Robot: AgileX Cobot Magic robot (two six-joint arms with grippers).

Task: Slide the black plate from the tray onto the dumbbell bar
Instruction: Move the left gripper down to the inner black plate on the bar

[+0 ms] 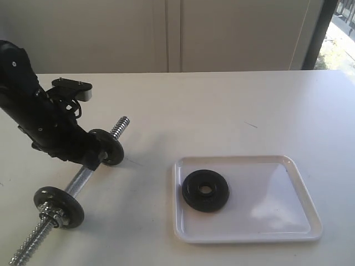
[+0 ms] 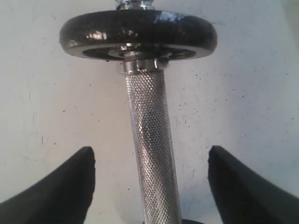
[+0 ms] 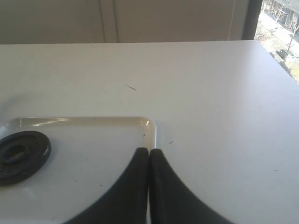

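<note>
On the tray (image 1: 302,219), left of its middle, we see the black plate (image 1: 206,190) lying flat with its centre hole facing up, clear of every rim. The right wrist view picks up the same plate (image 3: 18,156) inside the tray's rounded corner (image 3: 147,122).

The tray sits on the white table (image 1: 222,105), on the right side of the exterior view.

The dumbbell bar (image 1: 80,178) is well apart from the tray, on the left. It lies diagonally on the table with both ends threaded. Two black discs are on it: lower disc (image 1: 58,206) near the closer threaded end, upper disc (image 1: 109,147) near the farther end.

The left arm (image 1: 41,119) reaches down over the bar just beside the upper disc and covers that stretch of it.

The left gripper (image 2: 150,150) is spread wide. Its fingers (image 2: 70,186) stand either side of the knurled shaft (image 2: 152,140) with table showing in both gaps. It touches and holds nothing. A mounted disc (image 2: 138,30) with its collar sits at the end of the knurling; it is the upper one.

The right gripper (image 3: 148,153) has its jaws pressed together with nothing between them. It hangs well above the table, clear of the tray and the plate. We don't see that arm in the exterior view.
</note>
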